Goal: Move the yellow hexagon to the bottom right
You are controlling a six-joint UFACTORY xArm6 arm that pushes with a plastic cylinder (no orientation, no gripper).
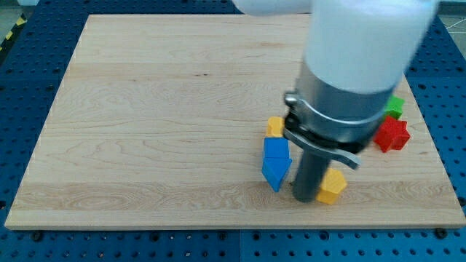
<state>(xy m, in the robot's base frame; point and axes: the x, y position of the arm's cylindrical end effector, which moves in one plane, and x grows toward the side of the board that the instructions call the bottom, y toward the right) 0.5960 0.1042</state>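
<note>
A yellow block (333, 186), likely the hexagon, lies near the view's bottom right, partly hidden behind my rod. My tip (304, 199) rests on the board just left of it, touching or nearly touching it. A blue block (276, 165) sits just left of my tip. A second yellow-orange block (274, 126) peeks out above the blue one, half hidden by the arm.
A red star-like block (392, 135) and a green block (394, 106) lie at the view's right, near the board's right edge. The arm's large white and grey body (357, 65) hides the board's upper right. The wooden board (160, 124) sits on a blue perforated table.
</note>
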